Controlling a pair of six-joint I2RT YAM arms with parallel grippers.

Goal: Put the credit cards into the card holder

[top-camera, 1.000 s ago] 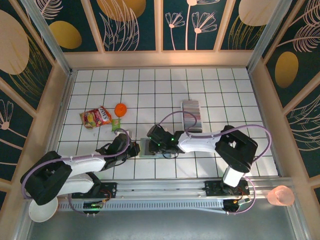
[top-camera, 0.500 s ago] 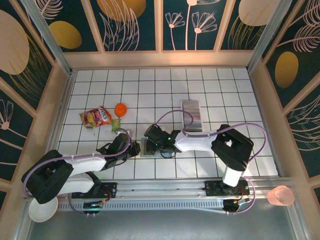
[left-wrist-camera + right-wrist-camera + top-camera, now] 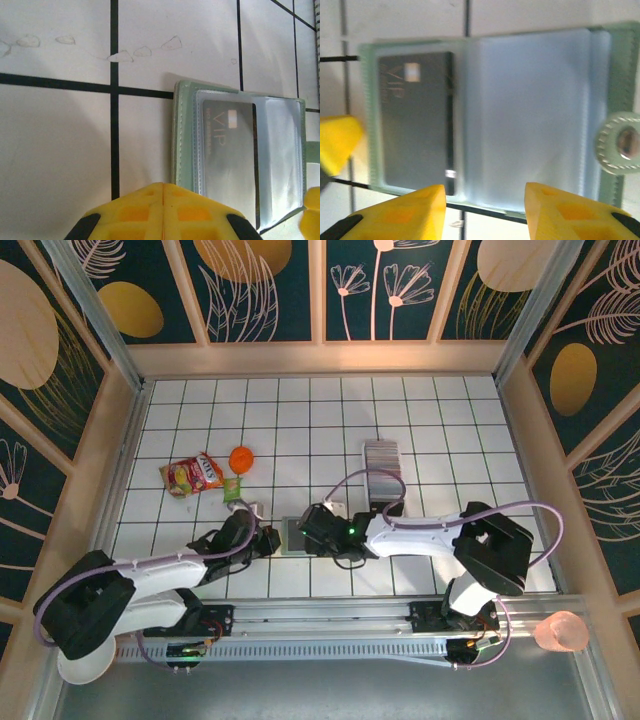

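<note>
I'm working over the tiled table (image 3: 450,420). The right arm (image 3: 420,532) and left arm (image 3: 160,568) both reach in to the same spot near the bases.

The credit cards (image 3: 383,465) stand edge-on in a striped row beyond the right gripper (image 3: 485,197) and off to its right, well apart from it. The row's long axis runs away from the bases. The right arm is clearly nearer to it, so I'd say the next fetch is that arm's job.

The card holder (image 3: 292,537) lies open and flat between the two grippers, with its long axis running from one gripper to the other. In the right wrist view it sits directly under and just ahead of the fingers.

One grey VIP card (image 3: 415,125) is seated in the pocket on the left gripper's side. The pocket on the right gripper's side looks empty. The clasp (image 3: 620,142) is at the holder's far right end.

The right gripper's jaws are partly spread with nothing between them, only the holder's near edge and tile below. I can't tell whether the pads touch the holder.

The left gripper (image 3: 162,192) has its fingers pressed together, with nothing visible in them. Its tip is at the holder's left edge, just beside the VIP card. I can't tell whether it's touching or hovering.
</note>
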